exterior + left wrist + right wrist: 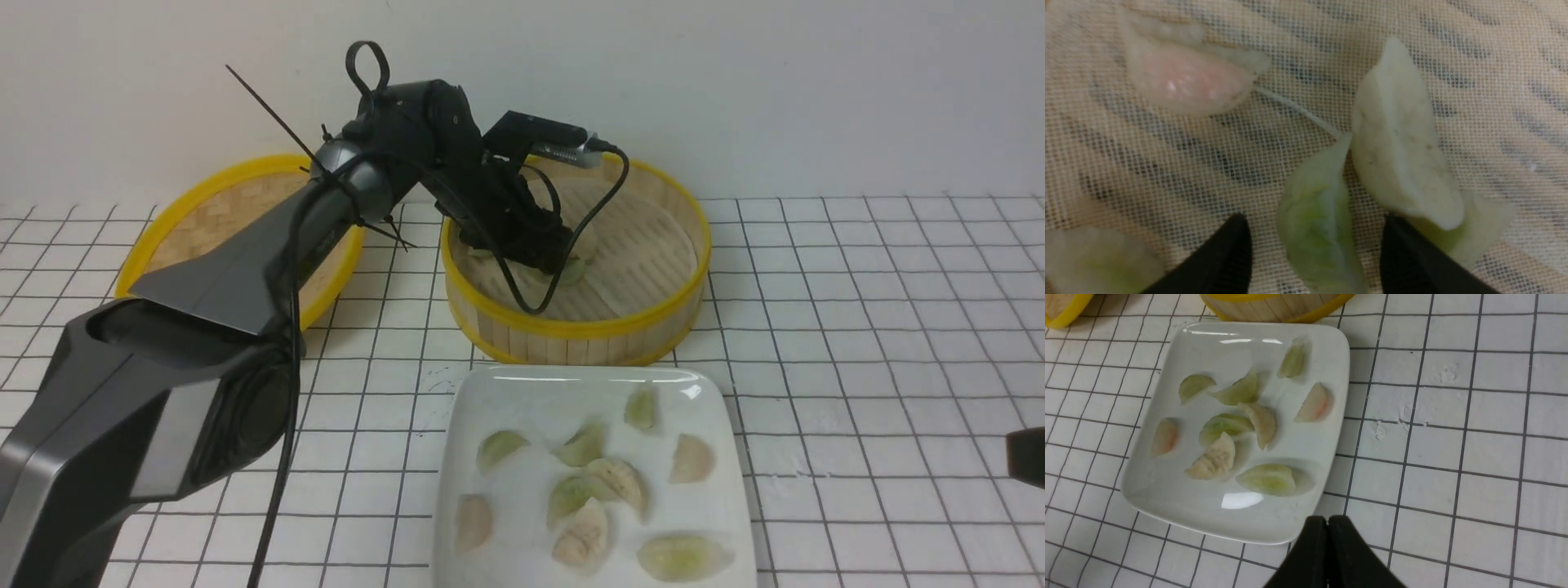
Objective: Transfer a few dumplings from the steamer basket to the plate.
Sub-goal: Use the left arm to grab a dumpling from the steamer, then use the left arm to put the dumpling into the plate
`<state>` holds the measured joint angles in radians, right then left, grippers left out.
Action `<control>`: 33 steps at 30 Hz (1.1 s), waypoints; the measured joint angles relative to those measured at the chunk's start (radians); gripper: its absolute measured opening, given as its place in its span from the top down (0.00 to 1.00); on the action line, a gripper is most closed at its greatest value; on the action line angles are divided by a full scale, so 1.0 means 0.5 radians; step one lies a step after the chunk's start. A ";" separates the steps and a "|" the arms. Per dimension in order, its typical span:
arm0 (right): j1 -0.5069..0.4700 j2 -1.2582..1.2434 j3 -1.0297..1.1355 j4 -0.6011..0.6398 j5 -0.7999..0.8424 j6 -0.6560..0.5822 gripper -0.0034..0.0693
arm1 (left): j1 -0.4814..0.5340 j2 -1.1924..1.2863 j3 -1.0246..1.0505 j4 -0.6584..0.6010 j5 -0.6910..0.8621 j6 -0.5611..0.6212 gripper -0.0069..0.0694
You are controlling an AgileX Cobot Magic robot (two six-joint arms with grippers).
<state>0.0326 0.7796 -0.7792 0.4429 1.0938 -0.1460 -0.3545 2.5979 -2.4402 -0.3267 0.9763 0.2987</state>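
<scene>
My left gripper reaches down inside the steamer basket. In the left wrist view it is open, one black finger on each side of a pale green dumpling lying on the mesh liner, with gaps on both sides. A pale beige dumpling leans beside it, a pink one lies farther off, and another green one is off to one side. The white plate in front of the basket carries several dumplings. My right gripper is shut and empty, held high, well to the right of the plate.
The shallow woven lid with a yellow rim lies left of the basket, partly behind my left arm. A black cable loops from the left wrist into the basket. White gridded tabletop stretches to the right of the basket and plate.
</scene>
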 joint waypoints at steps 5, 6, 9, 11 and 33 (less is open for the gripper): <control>0.000 0.000 0.000 0.000 0.000 0.000 0.97 | 0.000 0.011 -0.009 0.002 -0.008 -0.002 0.54; 0.000 0.000 0.000 0.000 0.000 0.000 0.97 | 0.000 0.011 -0.012 0.002 -0.008 -0.002 0.62; 0.000 0.000 0.000 0.000 0.000 -0.002 0.97 | 0.000 0.012 -0.054 0.002 0.062 -0.002 0.68; 0.000 0.000 0.000 0.000 0.000 -0.002 0.97 | 0.000 0.012 -0.092 0.005 0.123 -0.004 0.68; 0.000 0.000 -0.001 0.000 0.023 -0.018 0.97 | -0.278 -1.318 1.262 0.068 0.524 -0.256 0.68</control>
<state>0.0326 0.7796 -0.7795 0.4428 1.1052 -0.1551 -0.4936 1.9388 -1.8092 -0.2928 1.2383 0.1707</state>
